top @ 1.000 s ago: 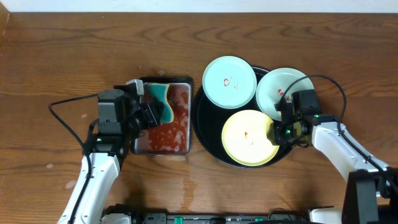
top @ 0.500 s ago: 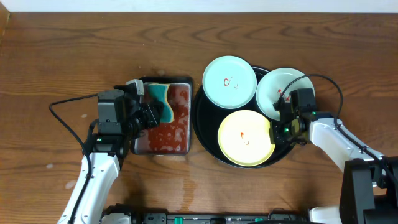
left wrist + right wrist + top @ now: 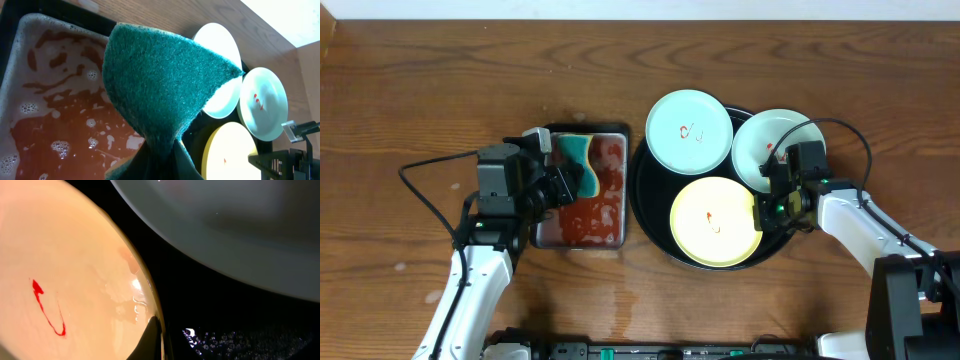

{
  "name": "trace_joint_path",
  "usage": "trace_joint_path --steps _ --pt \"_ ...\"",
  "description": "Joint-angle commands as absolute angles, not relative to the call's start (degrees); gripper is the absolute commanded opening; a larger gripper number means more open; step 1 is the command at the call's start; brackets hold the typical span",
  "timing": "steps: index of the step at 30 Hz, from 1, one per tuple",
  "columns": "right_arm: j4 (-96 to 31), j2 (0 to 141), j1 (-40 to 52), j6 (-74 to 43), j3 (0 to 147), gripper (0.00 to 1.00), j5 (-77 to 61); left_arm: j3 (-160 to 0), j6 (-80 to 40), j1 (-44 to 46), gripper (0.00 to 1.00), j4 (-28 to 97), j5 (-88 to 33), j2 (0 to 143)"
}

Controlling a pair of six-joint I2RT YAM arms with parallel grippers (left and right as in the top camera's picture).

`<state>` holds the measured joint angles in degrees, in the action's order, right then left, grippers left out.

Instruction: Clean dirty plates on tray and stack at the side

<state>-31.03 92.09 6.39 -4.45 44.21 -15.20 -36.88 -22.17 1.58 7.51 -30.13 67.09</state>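
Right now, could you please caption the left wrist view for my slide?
Green sponge pinched over the pan of reddish liquid; yellow plate and two pale plates beyond.

The wooden worktop (image 3: 420,100) holds a black tray (image 3: 642,210) beneath the right claw (image 3: 765,212) and a pan (image 3: 585,243) beneath the left claw (image 3: 565,185).

Setting, probably a robotics lab bench: bare wood-grain table (image 3: 420,100), with cabled left arm (image 3: 470,275) and right arm (image 3: 865,232) mounted at its near edge.
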Motion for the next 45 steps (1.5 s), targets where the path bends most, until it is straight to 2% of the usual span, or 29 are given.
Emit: trace_joint_path --steps 1,10,13,20,30,36,45 --pt "-30.6 93.9 6.9 -4.2 44.1 0.01 -14.8 -36.6 -21.0 1.3 0.07 7.4 -31.5 67.0" --pt "-30.6 93.9 6.9 -4.2 44.1 0.01 -14.8 -36.6 -22.3 1.4 0.07 7.4 -31.3 67.0" --pt "-30.6 93.9 6.9 -4.2 44.1 0.01 -14.8 -36.7 -25.8 1.4 0.07 9.5 -26.7 67.0" --pt "-30.6 93.9 6.9 -4.2 44.1 0.01 -14.8 -37.5 -25.2 4.7 0.07 15.7 -13.5 68.3" --pt "-30.6 93.9 6.9 -4.2 44.1 0.01 -14.9 -53.2 -22.7 11.2 0.07 30.0 -6.9 78.8" --pt "-30.6 93.9 6.9 -4.2 44.1 0.01 -14.8 -65.8 -20.0 17.1 0.07 41.1 -6.5 84.5" --pt "-30.7 93.9 6.9 -4.2 44.1 0.01 -14.8 -66.9 -23.0 32.6 0.07 34.7 -6.8 86.9"
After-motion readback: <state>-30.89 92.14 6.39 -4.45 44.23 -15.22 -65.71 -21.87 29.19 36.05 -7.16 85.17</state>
